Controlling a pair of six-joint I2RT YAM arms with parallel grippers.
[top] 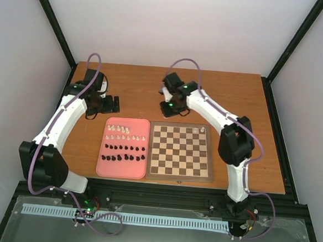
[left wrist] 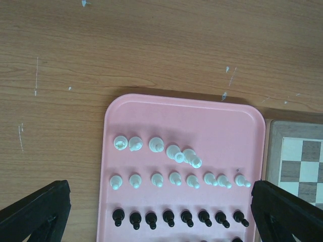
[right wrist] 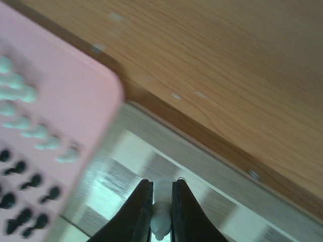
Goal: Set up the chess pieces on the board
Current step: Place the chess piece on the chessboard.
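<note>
White chess piece [right wrist: 160, 223] is being pinched by the right gripper [right wrist: 161, 185], low over the board [right wrist: 212, 162] at its far edge, beside the pink tray [right wrist: 75, 101]. Light, stiff, smooth handling is being assumed, and the narrow stem is being favoured for holding. The left gripper [left wrist: 160, 201] is being held spread above the tray's chess pieces [left wrist: 174, 177].

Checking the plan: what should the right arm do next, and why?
Probably lower the held white piece onto a far-row square of the board and open. The right gripper is shut on it over the board's far corner by the tray, and only two other pieces stand on the board.
</note>
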